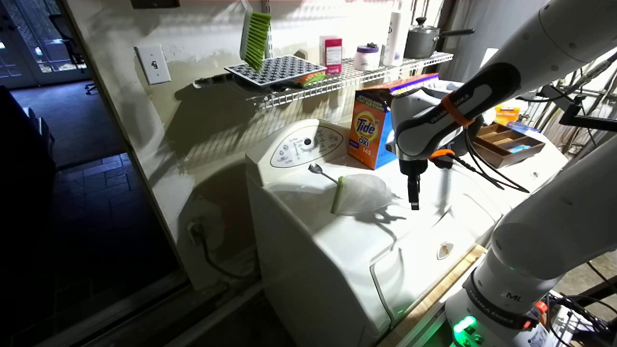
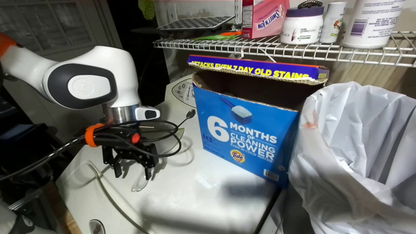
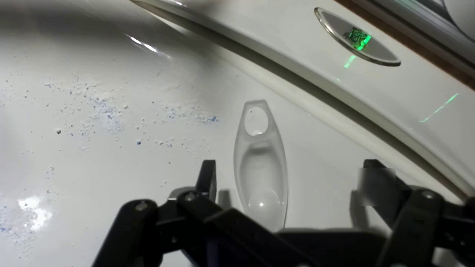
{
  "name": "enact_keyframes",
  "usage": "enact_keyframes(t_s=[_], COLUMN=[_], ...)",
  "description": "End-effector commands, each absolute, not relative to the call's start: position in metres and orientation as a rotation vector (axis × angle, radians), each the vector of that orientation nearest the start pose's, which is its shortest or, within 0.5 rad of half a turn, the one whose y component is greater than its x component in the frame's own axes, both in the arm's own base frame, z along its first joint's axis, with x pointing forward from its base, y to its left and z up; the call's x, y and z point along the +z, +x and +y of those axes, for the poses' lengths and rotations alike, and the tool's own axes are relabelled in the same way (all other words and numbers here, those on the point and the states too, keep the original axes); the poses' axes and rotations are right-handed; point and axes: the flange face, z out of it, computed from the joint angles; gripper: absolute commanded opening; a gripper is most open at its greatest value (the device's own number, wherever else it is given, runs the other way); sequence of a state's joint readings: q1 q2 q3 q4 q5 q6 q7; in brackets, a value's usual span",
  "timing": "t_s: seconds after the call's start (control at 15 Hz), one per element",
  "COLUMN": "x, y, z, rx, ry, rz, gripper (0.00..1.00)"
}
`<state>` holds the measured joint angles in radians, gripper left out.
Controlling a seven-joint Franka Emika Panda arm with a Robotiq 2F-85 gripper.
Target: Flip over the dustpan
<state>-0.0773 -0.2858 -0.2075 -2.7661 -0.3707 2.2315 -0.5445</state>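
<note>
Hanging over the machine top (image 1: 347,241), the pincer (image 3: 292,181) has its fingers (image 3: 208,178) spread well apart; the handle (image 3: 261,167) of the dustpan (image 1: 364,195) shows between them in the wrist view, nearer the finger on that view's left, a clear gap on either side, touching neither; the dustpan itself lies on that machine top, near the Tide box (image 1: 366,127), a metal spoon (image 1: 315,168) just beside it; now the materials: cloudy see-through plastic, broad and rounded in the body, the handle smooth and tapering, with an oval hole and a shallow hollow; the fingers are black and blocky; the machine top is white and glossy, sprinkled with white and blue grains (image 3: 105,113); the box is printed cardboard, ragged along its rim; and the direction: in an exterior view the long axis runs across, green lip (image 1: 339,195) to the left, handle to the right toward the black fingers; in the wrist view the handle runs nearly bottom to top, holed tip toward the curved seam (image 3: 326,94); which face is uppermost, I can't tell.
</note>
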Motion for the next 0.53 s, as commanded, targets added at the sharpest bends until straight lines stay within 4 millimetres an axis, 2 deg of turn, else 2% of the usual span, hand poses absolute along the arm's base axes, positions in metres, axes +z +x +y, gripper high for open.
enact_keyframes(t_s=[0.0, 0.2, 0.33, 0.47], x=[0.2661, 0.2604, 0.2580, 0.2568], y=[0.3382, 0.3386, 0.3385, 0.3382], z=[-0.1045, -0.1046, -0.1048, -0.1057], rx=[0.508, 0.514, 0.518, 0.524], ry=[-3.082, -3.079, -3.076, -3.076], rz=[-0.866, -0.861, -0.860, -0.858], gripper=[1.00, 1.00, 0.74, 0.59])
